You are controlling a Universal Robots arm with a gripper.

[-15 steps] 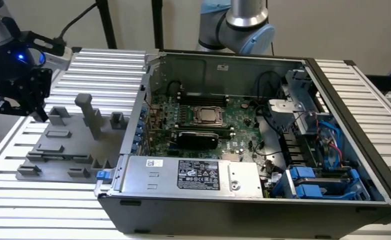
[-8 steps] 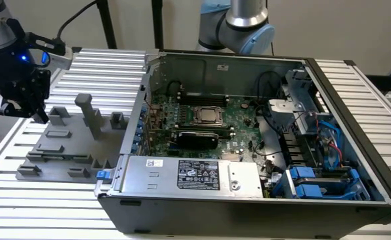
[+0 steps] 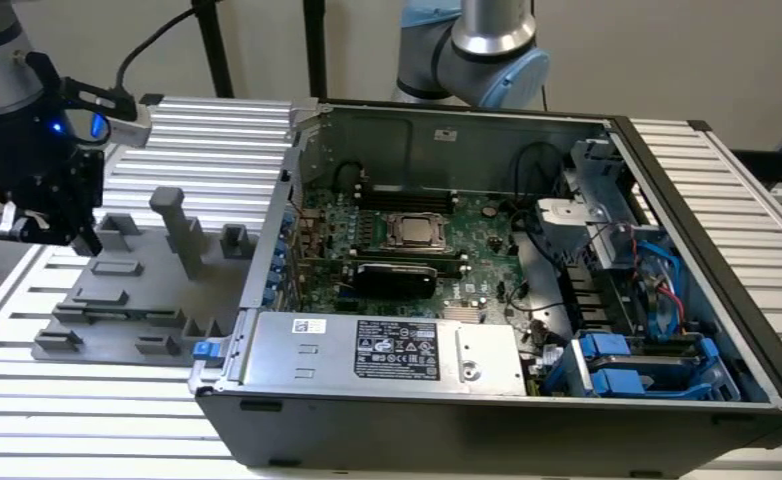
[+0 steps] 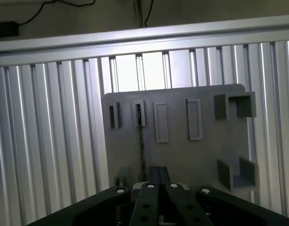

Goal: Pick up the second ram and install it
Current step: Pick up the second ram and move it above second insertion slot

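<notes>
— One thin dark strip is what we care about. The second ram [image 4: 141, 146] stands on edge on the grey fixture plate [image 4: 191, 160], running from a slotted holder [image 4: 139, 114] toward the gripper [image 4: 158, 175].

— And we are still well above it, over the plate, well apart from the open computer case [image 3: 498, 430]. Are we clamped on it?

— We are not. The gripper is closed but empty, though its own black body covers the near end of the ram.

— Then, as we judge it, the step in hand is the pick from the holder. To do it well we should be square to the stick and take it on its flat faces near mid-length. We should lift straight along the holder's slot with no twist. A card that thin would likely bind or flex if we pulled at a tilt.

— Agreed, and light pressure should be enough, we think.

— What else is unclear for us?

— Not contact: we are clear of the stick. In the exterior view a clear gap shows between the fingertips and the ram. On the motherboard [image 3: 364, 225], the memory slots [image 3: 405, 189] are too small for us to tell whether one is filled.
</notes>
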